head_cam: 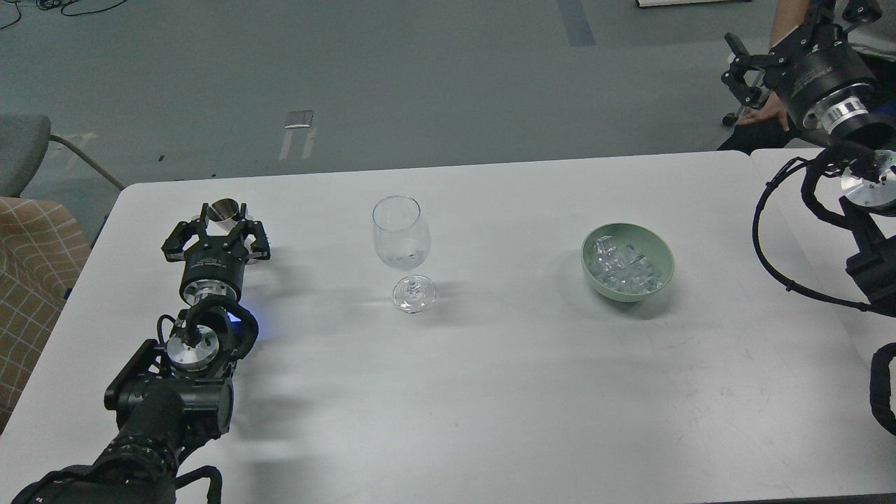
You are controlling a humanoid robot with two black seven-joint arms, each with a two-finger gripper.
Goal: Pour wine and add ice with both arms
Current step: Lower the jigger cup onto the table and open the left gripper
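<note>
A clear wine glass [400, 241] stands upright mid-table with a little colourless wine [404, 262] at the bottom of its bowl. A small metal cup [224, 208] stands at the far left. My left gripper [224, 213] is open, with its fingers spread on either side of the cup. Clear ice cubes [621, 267] lie in a green bowl [663, 260] at the right. My right gripper [791, 35] is raised high beyond the table's far right corner, open and empty.
The white table [490, 392] adjoins a second table at the right. My right arm's cable [763, 238] loops over that side. A person's hand [766, 112] and a chair wheel show beyond the far right corner. A chair [28, 266] stands at the left.
</note>
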